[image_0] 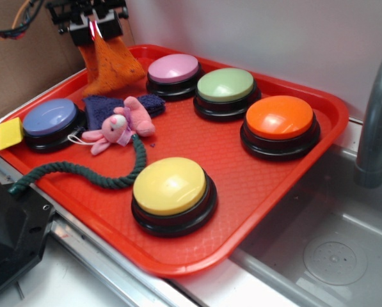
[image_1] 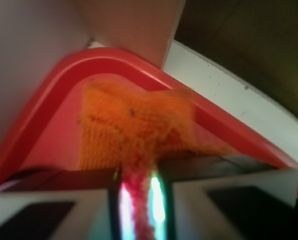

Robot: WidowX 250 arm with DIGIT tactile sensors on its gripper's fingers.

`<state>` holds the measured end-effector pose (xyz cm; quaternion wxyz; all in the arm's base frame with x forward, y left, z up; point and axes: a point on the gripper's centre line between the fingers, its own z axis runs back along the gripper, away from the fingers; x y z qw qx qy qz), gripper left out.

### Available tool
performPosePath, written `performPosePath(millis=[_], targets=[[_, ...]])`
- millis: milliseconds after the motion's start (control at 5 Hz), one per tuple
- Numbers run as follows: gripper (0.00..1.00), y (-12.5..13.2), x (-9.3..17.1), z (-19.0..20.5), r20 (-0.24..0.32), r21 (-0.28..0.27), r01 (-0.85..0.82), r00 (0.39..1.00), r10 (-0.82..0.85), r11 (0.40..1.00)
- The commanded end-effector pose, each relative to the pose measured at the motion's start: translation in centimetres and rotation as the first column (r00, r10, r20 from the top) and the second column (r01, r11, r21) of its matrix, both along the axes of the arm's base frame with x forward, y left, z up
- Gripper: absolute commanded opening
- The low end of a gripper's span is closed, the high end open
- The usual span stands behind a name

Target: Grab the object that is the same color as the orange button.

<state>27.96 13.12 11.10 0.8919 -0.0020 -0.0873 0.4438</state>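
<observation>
- Hanging from the gripper [image_0: 96,27], one fuzzy orange cloth [image_0: 109,64] is pinched at its top by the jaws, its lower edge over the far-left corner of the red tray [image_0: 274,185].
- Five dome buttons sit in the tray: orange button [image_0: 280,118], yellow button [image_0: 170,186], green button [image_0: 225,85], pink button [image_0: 173,68], blue button [image_0: 49,118].
- One dark blue cloth [image_0: 101,107], one pink plush bunny [image_0: 120,125] and one green rope [image_0: 82,170] also lie there.
- No readable writing.
</observation>
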Motion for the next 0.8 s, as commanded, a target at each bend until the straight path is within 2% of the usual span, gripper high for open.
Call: performPosePath(millis=[0,200,400,600], targets=[[0.00,-4.3,-3.1,5.3,0.092,-0.048,0.267,0.961,-0.262,0.963],[0.00,-6.7,-5.6,5.6,0.096,-0.069,0.413,0.909,-0.406,0.908],[0.00,-7.7,-7.2,5.5,0.086,-0.112,0.533,0.846,-0.526,0.839],[0.00,-8.4,-8.9,4.9,0.051,-0.147,0.622,0.781,-0.622,0.769]])
